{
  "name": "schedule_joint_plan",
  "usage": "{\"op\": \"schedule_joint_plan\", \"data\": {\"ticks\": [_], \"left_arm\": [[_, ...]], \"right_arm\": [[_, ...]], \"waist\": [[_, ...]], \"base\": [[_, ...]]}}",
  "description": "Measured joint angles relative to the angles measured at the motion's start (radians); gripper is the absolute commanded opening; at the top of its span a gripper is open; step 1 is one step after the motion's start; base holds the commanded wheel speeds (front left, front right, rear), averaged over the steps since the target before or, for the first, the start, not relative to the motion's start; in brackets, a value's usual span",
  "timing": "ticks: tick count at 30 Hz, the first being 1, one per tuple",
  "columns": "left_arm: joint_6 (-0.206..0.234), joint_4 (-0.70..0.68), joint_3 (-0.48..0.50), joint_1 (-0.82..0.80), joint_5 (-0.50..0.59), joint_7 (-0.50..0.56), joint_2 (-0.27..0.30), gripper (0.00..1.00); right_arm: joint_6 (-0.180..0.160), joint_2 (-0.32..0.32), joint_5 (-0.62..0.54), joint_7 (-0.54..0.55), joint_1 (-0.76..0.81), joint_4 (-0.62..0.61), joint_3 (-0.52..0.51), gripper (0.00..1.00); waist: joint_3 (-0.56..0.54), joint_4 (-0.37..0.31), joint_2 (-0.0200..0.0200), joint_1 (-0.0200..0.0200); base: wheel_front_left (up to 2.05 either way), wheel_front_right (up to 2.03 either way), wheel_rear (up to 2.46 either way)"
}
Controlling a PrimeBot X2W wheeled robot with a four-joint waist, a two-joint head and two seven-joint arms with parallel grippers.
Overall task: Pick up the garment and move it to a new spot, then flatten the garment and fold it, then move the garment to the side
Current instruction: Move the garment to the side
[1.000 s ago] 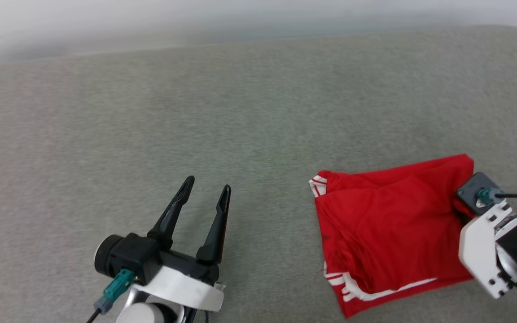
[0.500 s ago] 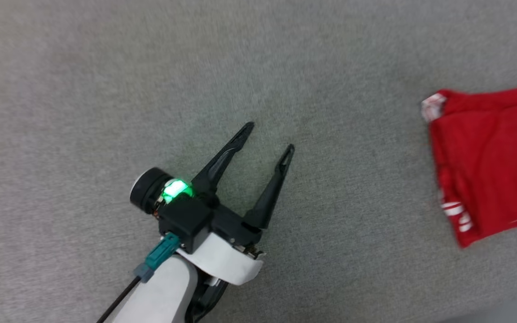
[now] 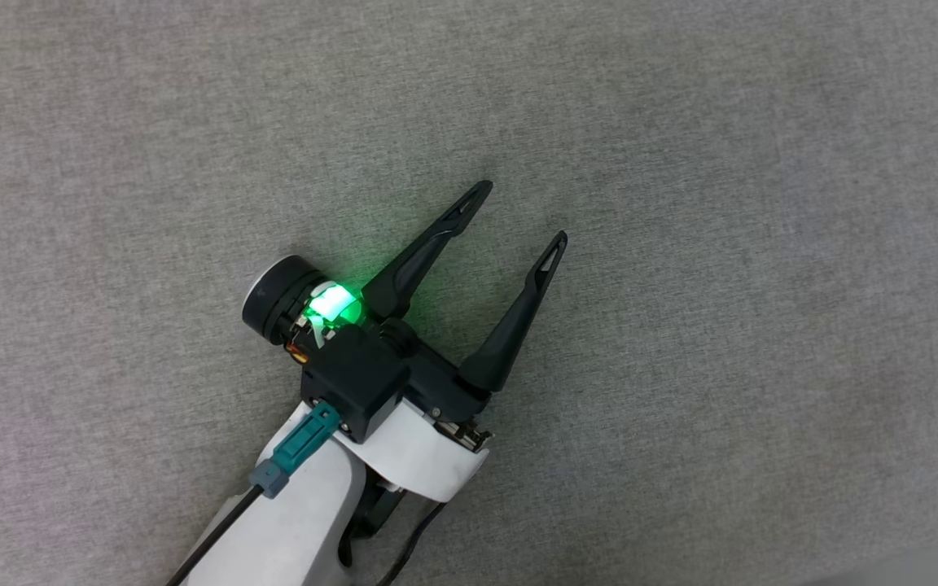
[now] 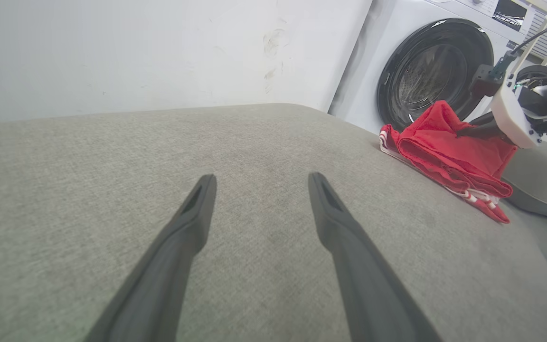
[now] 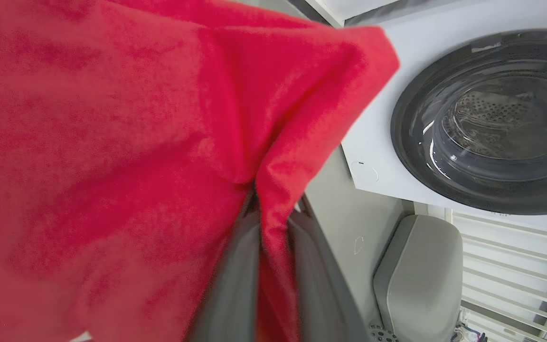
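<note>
Grey upholstery (image 3: 762, 163) lies open around the left gripper (image 3: 519, 214), whose fingers are spread wide. At the left wrist view's right, the right gripper (image 4: 473, 131) pinches the folded red jersey (image 4: 444, 152) at the cushion's rim, with a washing machine (image 4: 435, 66) behind.

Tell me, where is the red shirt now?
In the left wrist view the shirt sits at the right edge of the grey surface, in front of the washing machine, with the right gripper pinching it.

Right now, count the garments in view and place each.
1. The red garment lies folded at the right edge of the grey surface in the left wrist view, one corner pinched by the right gripper. More may lie unseen.
</note>
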Motion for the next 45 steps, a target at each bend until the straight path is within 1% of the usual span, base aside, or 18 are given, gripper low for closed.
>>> {"op": "schedule_joint_plan", "data": {"ticks": [5,6,7,14,17,21,25,28,31,33,35,39,41,45], "left_arm": [[0.000,0.007,0.003,0.001,-0.001,0.000,0.000,1.00],[0.000,0.009,0.008,0.002,-0.001,0.000,-0.002,1.00],[0.000,0.010,0.013,0.004,-0.002,0.000,-0.005,1.00],[0.000,0.022,0.058,0.038,-0.017,0.000,-0.032,1.00],[0.000,0.025,0.101,0.067,-0.028,0.000,-0.050,1.00],[0.000,0.029,0.200,0.126,-0.047,0.000,-0.072,1.00],[0.000,0.032,0.316,0.186,-0.033,0.000,-0.086,1.00],[0.000,0.026,0.396,0.222,-0.017,0.000,-0.094,1.00],[0.000,0.017,0.458,0.256,-0.005,0.000,-0.103,1.00],[0.000,0.016,0.493,0.276,0.001,0.000,-0.109,1.00],[0.000,0.017,0.515,0.291,0.002,0.000,-0.112,1.00],[0.000,0.042,0.527,0.334,0.017,0.000,-0.122,1.00],[0.000,0.046,0.536,0.351,0.018,0.000,-0.126,1.00],[0.000,0.058,0.538,0.384,0.021,0.000,-0.133,1.00]], "right_arm": [[0.000,0.038,-0.020,-0.021,-0.010,0.066,-0.053,0.00],[0.000,0.043,-0.033,-0.031,-0.010,0.070,-0.057,0.44],[0.000,0.050,-0.042,-0.041,-0.010,0.071,-0.066,1.00],[0.000,0.083,-0.100,-0.108,-0.029,0.035,-0.121,1.00],[0.000,0.120,-0.100,-0.132,-0.030,-0.008,-0.145,1.00],[0.000,0.218,-0.068,-0.189,-0.035,-0.105,-0.188,1.00],[-0.001,0.327,-0.040,-0.228,-0.014,-0.212,-0.215,1.00],[-0.001,0.433,-0.007,-0.266,0.030,-0.303,-0.255,1.00],[0.000,0.526,-0.003,-0.330,0.102,-0.403,-0.251,1.00],[-0.001,0.597,-0.001,-0.364,0.153,-0.441,-0.257,1.00],[0.000,0.653,-0.009,-0.395,0.209,-0.472,-0.247,1.00],[-0.001,0.729,0.007,-0.436,0.303,-0.499,-0.264,1.00],[-0.001,0.752,0.022,-0.451,0.346,-0.502,-0.263,1.00],[-0.001,0.790,0.046,-0.474,0.409,-0.507,-0.224,1.00]], "waist": [[-0.010,0.017,0.0000,-0.0001],[-0.016,0.019,0.0000,0.0000],[-0.022,0.021,0.0000,0.0000],[-0.098,0.031,0.0000,-0.0001],[-0.147,0.038,0.0000,-0.0001],[-0.221,0.050,0.0000,-0.0002],[-0.298,0.065,0.0000,-0.0002],[-0.350,0.081,0.0000,-0.0003],[-0.395,0.101,0.0000,-0.0003],[-0.420,0.118,0.0000,-0.0003],[-0.443,0.135,0.0000,-0.0003],[-0.490,0.169,0.0000,-0.0003],[-0.514,0.186,0.0000,-0.0004],[-0.550,0.212,0.0000,-0.0004]], "base": [[0.00,0.00,0.00],[0.00,0.00,0.00],[0.00,0.00,0.00],[0.00,0.00,0.00],[0.00,0.00,0.00],[0.00,0.00,0.00],[0.00,0.00,0.00],[0.00,0.00,0.00],[0.00,0.00,0.00],[0.00,0.00,0.00],[0.00,0.00,0.00],[0.00,0.00,0.00],[0.00,0.00,0.00],[0.00,0.00,0.00]]}}
